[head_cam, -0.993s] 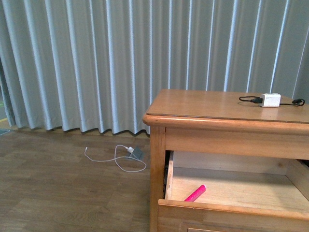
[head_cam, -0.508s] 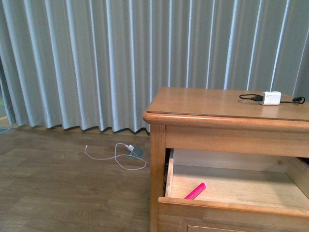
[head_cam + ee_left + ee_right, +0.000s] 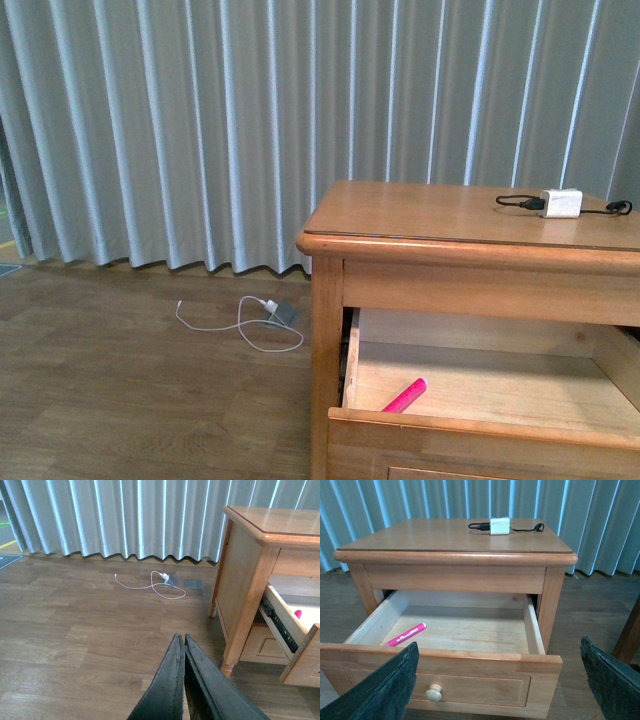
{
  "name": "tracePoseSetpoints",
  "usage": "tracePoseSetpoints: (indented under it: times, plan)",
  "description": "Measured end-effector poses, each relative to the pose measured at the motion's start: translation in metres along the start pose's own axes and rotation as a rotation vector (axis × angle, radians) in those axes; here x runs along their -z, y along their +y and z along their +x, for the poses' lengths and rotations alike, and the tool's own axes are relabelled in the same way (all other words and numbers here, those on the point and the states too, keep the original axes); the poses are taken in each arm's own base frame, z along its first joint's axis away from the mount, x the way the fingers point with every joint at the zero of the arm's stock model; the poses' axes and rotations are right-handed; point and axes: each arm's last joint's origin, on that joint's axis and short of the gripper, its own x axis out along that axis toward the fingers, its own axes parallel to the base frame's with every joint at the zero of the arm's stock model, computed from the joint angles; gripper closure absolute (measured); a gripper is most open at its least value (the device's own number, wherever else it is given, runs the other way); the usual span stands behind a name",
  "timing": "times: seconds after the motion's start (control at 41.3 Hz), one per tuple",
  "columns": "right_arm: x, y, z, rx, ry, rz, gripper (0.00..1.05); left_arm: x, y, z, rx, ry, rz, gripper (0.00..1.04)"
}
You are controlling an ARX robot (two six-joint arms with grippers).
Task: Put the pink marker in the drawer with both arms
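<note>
The pink marker (image 3: 406, 634) lies flat on the floor of the pulled-out wooden drawer (image 3: 470, 656), near one side wall; the front view also has the marker (image 3: 404, 396) inside the drawer (image 3: 480, 428), and a pink tip (image 3: 298, 613) peeks out in the left wrist view. My right gripper (image 3: 499, 680) is open, its black fingers (image 3: 387, 690) spread wide before the drawer front and its pale knob (image 3: 433, 693), touching nothing. My left gripper (image 3: 181, 639) is shut and empty, over the wooden floor, apart from the cabinet (image 3: 250, 580). Neither arm shows in the front view.
A white adapter with a black cable (image 3: 560, 204) rests on the cabinet top (image 3: 440, 215). A white charger cable (image 3: 245, 325) lies on the floor by the grey curtain (image 3: 200, 130). A dark wooden post (image 3: 629, 630) stands beside my right gripper.
The front view has shifted slightly; the cabinet sits a little higher in the picture than earlier. The marker stays where it was in the drawer.
</note>
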Motion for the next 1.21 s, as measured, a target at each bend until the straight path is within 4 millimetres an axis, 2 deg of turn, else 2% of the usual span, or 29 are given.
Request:
tracePoseSetpoints:
  times: [0.315, 0.678, 0.751, 1.041, 1.114, 1.162, 1.211]
  plan:
    - [0.0, 0.0, 0.0, 0.0, 0.0, 0.0, 0.09, 0.003, 0.0, -0.014, 0.0, 0.011, 0.0, 1.01]
    - [0.0, 0.0, 0.0, 0.0, 0.0, 0.0, 0.09, 0.003, 0.0, -0.014, 0.001, 0.007, -0.001, 0.99]
    - [0.0, 0.0, 0.0, 0.0, 0.0, 0.0, 0.09, 0.003, 0.0, -0.014, 0.001, 0.007, 0.0, 0.89]
    - [0.0, 0.0, 0.0, 0.0, 0.0, 0.0, 0.09, 0.003, 0.0, -0.014, 0.001, 0.007, 0.0, 0.24]
    - [0.0, 0.0, 0.0, -0.008, 0.005, -0.002, 0.09, 0.003, 0.0, -0.014, 0.001, 0.007, 0.0, 0.12]
    - [0.001, 0.0, 0.001, -0.077, 0.072, -0.026, 0.09, 0.003, 0.0, -0.014, 0.001, 0.007, 0.0, 0.05]
    - [0.002, 0.001, 0.002, -0.15, 0.154, -0.033, 0.09, 0.003, 0.0, -0.014, 0.001, 0.007, 0.0, 0.05]
